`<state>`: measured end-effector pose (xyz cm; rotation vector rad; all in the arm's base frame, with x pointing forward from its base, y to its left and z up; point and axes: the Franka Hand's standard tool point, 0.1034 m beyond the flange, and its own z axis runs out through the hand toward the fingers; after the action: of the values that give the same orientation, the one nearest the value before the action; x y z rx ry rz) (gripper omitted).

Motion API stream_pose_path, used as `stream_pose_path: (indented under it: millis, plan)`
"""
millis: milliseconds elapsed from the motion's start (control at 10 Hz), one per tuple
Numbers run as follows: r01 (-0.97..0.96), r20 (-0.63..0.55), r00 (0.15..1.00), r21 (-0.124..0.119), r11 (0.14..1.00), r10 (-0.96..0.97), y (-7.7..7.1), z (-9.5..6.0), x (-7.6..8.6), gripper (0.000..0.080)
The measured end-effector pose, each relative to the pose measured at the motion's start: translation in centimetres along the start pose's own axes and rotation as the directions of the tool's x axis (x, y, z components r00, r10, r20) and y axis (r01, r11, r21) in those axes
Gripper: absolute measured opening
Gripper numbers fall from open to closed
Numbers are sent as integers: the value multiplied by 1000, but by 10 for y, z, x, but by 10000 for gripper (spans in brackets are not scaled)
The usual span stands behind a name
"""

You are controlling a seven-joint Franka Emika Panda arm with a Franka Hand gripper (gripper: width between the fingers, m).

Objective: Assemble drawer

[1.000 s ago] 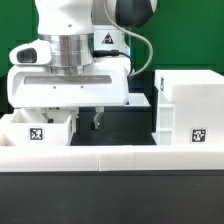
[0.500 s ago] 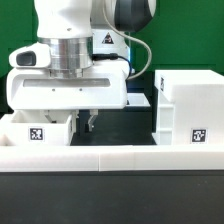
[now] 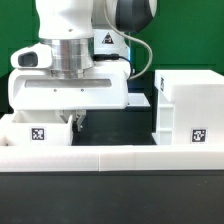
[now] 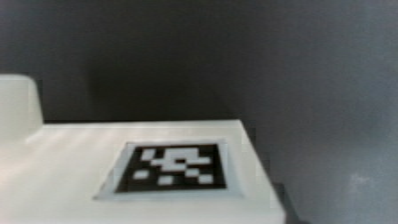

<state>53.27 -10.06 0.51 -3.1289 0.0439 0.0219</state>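
A small white drawer tray with a square tag stands at the exterior view's left, behind the low wall. The large white drawer casing, also tagged, stands at the right. My gripper hangs low at the tray's right wall, with grey fingers slightly apart and nothing between them. The wrist view looks down on the tray's tagged white face, with dark table beside it. My fingers do not show there. The second tray is out of view.
A low white wall runs along the table's front edge. Dark table lies between the tray and the casing. The arm's wide white hand body hangs over the tray. A green backdrop is behind.
My gripper has moved slightly down, and its fingers have closed from wide open to slightly apart. The tray has shifted slightly right; the casing has not moved.
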Motion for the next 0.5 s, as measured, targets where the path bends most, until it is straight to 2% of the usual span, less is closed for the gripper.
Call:
stream_pose_path:
  millis: [500]
  plan:
    - [16,3,1000,-1,1000,-16,-1,-1,0,41]
